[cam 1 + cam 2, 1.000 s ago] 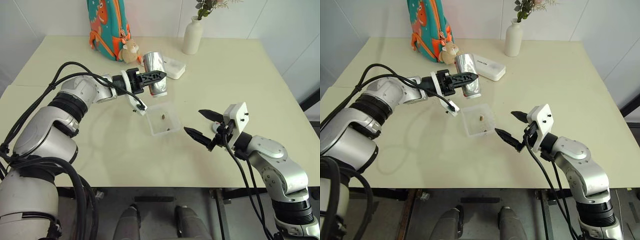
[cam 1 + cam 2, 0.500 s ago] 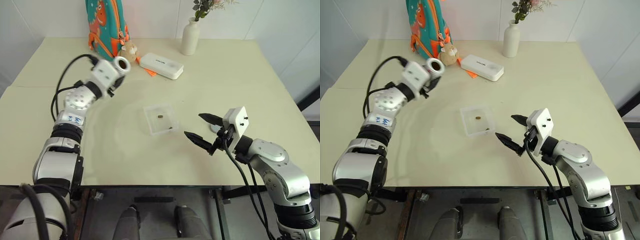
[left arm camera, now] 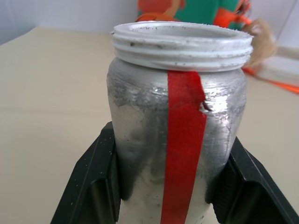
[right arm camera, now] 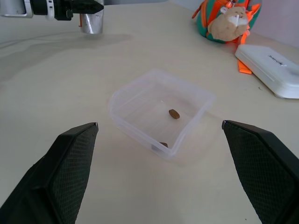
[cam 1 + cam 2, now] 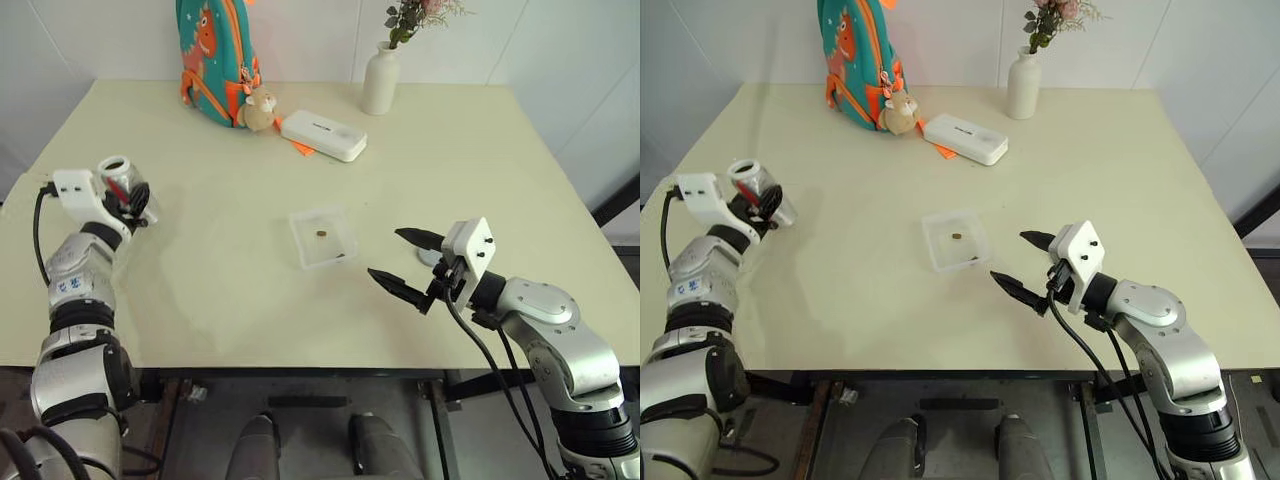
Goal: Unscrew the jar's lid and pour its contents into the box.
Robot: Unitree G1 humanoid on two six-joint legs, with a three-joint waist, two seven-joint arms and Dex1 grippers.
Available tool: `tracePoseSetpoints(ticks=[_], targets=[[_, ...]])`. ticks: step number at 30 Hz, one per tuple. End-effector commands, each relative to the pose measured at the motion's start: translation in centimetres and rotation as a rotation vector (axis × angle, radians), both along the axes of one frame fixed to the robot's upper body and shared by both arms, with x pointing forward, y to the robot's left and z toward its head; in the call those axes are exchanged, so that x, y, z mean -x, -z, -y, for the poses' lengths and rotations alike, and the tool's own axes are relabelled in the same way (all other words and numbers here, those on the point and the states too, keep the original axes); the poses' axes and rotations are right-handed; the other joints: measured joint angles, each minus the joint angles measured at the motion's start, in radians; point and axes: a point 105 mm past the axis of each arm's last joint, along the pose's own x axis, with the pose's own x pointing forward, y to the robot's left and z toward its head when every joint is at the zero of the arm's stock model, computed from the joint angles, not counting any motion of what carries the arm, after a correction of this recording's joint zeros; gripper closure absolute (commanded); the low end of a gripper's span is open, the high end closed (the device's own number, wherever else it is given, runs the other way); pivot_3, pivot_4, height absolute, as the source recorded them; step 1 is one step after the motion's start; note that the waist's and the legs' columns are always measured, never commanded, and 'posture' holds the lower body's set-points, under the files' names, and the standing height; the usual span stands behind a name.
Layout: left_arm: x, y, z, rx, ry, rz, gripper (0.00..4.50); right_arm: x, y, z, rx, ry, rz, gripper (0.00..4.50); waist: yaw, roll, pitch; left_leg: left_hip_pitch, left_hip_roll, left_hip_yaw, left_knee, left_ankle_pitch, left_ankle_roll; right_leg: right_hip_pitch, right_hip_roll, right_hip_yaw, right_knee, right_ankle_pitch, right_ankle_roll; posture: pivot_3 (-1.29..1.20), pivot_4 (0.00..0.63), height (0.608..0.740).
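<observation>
The jar (image 5: 118, 178) is a silvery cylinder with a red stripe. It is held upright in the air with its mouth uncovered near the table's left edge, and my left gripper (image 5: 128, 195) is shut on its middle. The black fingers (image 3: 88, 186) clasp both sides of the jar (image 3: 180, 140). The clear box (image 5: 300, 240) sits mid-table with the contents, tiny brown bits (image 4: 174, 113), inside. My right gripper (image 5: 385, 252) hovers open and empty just right of the box. A pale disc, likely the lid (image 5: 427, 258), lies on the table mostly hidden behind that gripper.
A flat white case (image 5: 323, 134), a white vase (image 5: 378, 78) with flowers, and a teal and orange backpack (image 5: 215, 55) with a small plush (image 5: 258, 108) stand along the back of the table.
My left arm has swung the jar from a tilted pose over the box out to the table's left edge, where it is now held upright above the table. The right gripper has stayed put.
</observation>
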Motion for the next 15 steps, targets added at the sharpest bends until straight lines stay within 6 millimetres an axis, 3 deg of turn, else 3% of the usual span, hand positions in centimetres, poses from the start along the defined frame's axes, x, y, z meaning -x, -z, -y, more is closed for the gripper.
tracePoseSetpoints(ticks=[1, 2, 10, 15], targets=[[0.9, -0.7, -1.2, -0.007, -0.036, 0.071, 2.54, 0.1, -0.8, -0.3, 0.004, -0.036, 0.044, 0.03, 0.001, -0.001, 0.0, 0.0, 0.0, 0.0, 0.0, 0.0, 0.0, 0.0, 0.0, 0.0, 0.0, 0.0, 0.0, 0.0, 0.15, 0.74], [1.0, -0.5, -1.3, -0.001, -0.042, 0.067, 2.54, 0.0, -0.8, -0.3, 0.006, -0.038, 0.045, 0.03, 0.001, -0.001, 0.0, 0.0, 0.0, 0.0, 0.0, 0.0, 0.0, 0.0, 0.0, 0.0, 0.0, 0.0, 0.0, 0.0, 0.15, 0.74], [2.0, 0.9, -1.3, -0.082, -0.02, 0.053, 0.03, -1.2, -0.5, -0.1, 0.036, -0.038, 0.035, 0.0, -0.004, -0.002, -0.001, 0.001, 0.0, 0.0, -0.001, 0.0, 0.0, 0.0, 0.0, 0.0, -0.001, 0.001, -0.001, 0.0, 0.15, 0.74], [3.2, 0.9, -1.0, -0.154, 0.003, 0.076, 0.03, -1.2, -0.4, 0.0, 0.046, -0.05, 0.039, 0.0, -0.004, -0.002, -0.001, 0.0, 0.0, 0.001, -0.003, 0.0, 0.0, -0.001, 0.0, 0.0, -0.002, 0.001, -0.001, 0.0, 0.15, 0.74]])
